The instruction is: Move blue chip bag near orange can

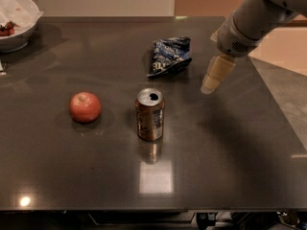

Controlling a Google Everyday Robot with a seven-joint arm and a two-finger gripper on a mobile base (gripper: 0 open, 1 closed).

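The blue chip bag [169,55] lies crumpled on the dark table [230,143], toward the back and right of centre. The orange can [150,114] stands upright in the middle of the table, in front of the bag and clear of it. My gripper [211,84] hangs from the arm at the upper right, pointing down and left over the table, to the right of the bag and a short way from it. It holds nothing that I can see.
A red apple [85,107] sits left of the can. A white bowl [14,25] with dark food in it stands at the table's far left corner. The table's right edge runs close behind the arm.
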